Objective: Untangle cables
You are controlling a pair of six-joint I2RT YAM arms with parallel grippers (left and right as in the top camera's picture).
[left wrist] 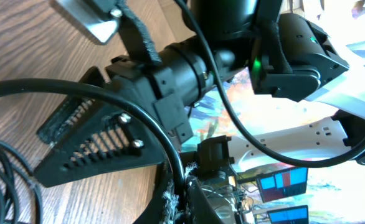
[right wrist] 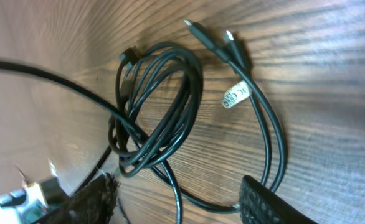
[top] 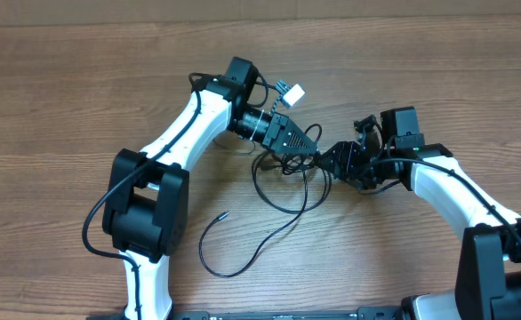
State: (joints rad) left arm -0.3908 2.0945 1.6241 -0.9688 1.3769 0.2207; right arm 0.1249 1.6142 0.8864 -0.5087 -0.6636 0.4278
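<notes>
left hand (top: 313,152) clamped on cables (top: 283,185) | right hand (top: 336,161) fingers apart | loose tail (top: 243,260) trails from coil toward near-left

1. Overhead: bright, even light; sharp; faint shadows on the table (top: 65,89).
2. Left wrist: near parts soft; right side washed out by glare.
3. Right wrist: cables (right wrist: 164,106) sharp at centre; left edge blurred.

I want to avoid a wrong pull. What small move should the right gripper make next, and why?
Probably close the right gripper on the strand between its open jaws. The left gripper is shut, apparently pinching the cables, whose coiled bundle lies just ahead, so a second grip seems needed first.
</notes>
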